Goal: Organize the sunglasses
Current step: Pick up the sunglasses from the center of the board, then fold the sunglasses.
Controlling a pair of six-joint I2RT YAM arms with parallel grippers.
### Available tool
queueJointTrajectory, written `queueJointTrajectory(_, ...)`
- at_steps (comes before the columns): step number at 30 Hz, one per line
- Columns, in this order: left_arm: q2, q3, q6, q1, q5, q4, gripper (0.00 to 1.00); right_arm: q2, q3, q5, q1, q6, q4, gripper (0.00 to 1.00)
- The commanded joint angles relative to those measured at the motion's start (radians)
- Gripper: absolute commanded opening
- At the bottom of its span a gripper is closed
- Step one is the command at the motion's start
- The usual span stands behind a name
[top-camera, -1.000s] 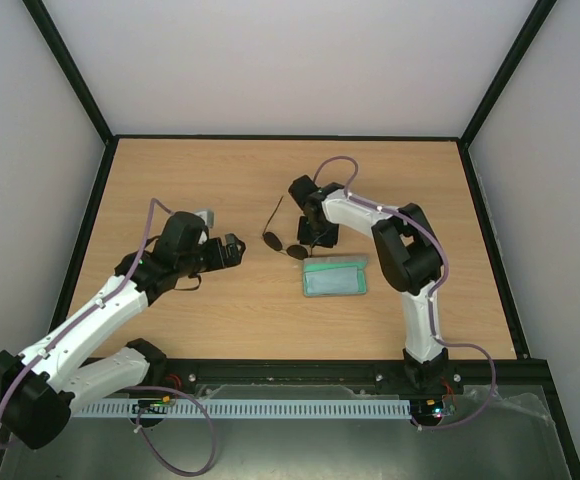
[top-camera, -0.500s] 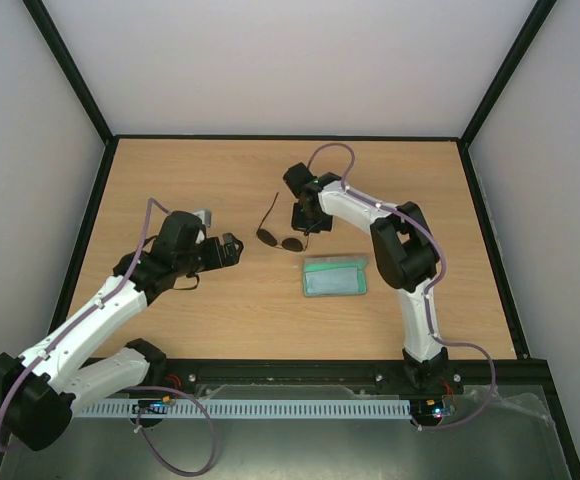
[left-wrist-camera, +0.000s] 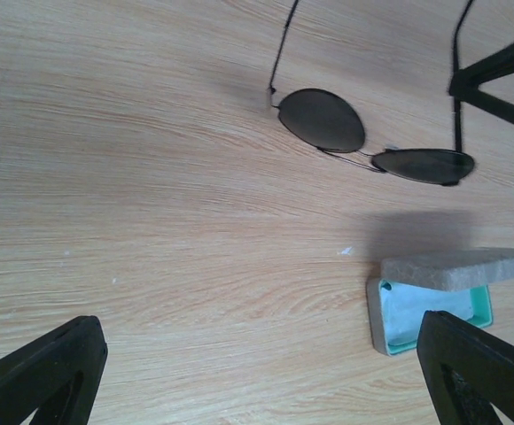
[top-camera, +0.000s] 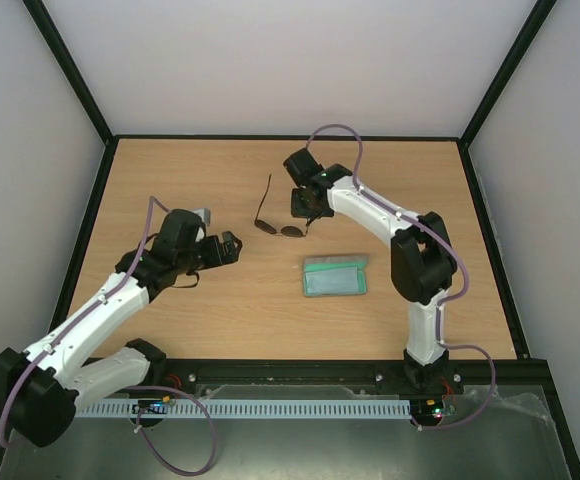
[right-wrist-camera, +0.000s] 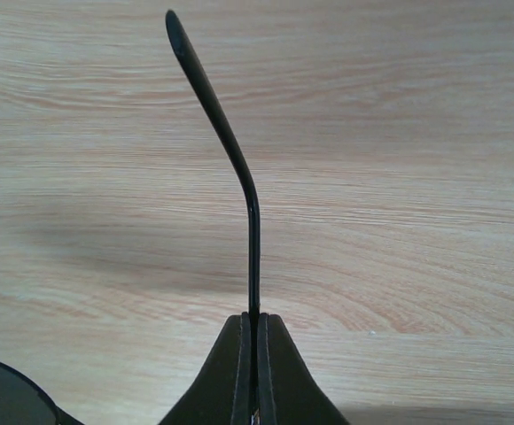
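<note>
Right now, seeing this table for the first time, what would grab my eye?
The dark round sunglasses near the middle of the wooden table, with the right tool shut on one slim earpiece. Close by, nearer the robot's bases, lies an open grey case with a turquoise lining, and the left tool hangs wide open to the left.

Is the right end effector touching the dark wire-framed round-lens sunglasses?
Touching. The right wrist view shows the right end effector shut on a slim temple arm of the dark wire-framed sunglasses.
</note>
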Motion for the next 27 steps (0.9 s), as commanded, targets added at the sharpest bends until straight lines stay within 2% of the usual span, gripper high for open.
queueJointTrajectory(1, 0.014, 0.011, 0.026, 0.038, 0.010, 0.005, 0.99, -0.095, -0.002, 0.030, 0.053, -0.051, -0.026, 0.01)
queueJointTrajectory(5, 0.013, 0.051, 0.052, 0.098, 0.020, -0.018, 0.99, -0.160, -0.032, 0.074, 0.120, -0.071, -0.055, 0.01)
queueJointTrajectory(12, 0.012, 0.128, 0.086, 0.191, 0.069, -0.072, 0.99, -0.365, -0.199, 0.099, 0.260, -0.076, -0.061, 0.01)
queueJointTrajectory(17, 0.021, 0.146, 0.085, 0.190, 0.131, -0.092, 0.99, -0.492, -0.267, 0.097, 0.337, -0.055, -0.079, 0.01)
queueJointTrajectory(21, -0.002, 0.118, 0.063, 0.155, 0.152, -0.087, 0.99, -0.544, -0.279, 0.093, 0.346, -0.036, -0.090, 0.01)
queueJointTrajectory(25, -0.039, 0.095, 0.022, 0.113, 0.141, -0.085, 0.90, -0.553, -0.278, 0.102, 0.346, -0.030, -0.086, 0.01)
queueJointTrajectory(27, -0.050, 0.089, 0.005, 0.096, 0.130, -0.083, 0.90, -0.546, -0.276, 0.092, 0.346, -0.033, -0.080, 0.01)
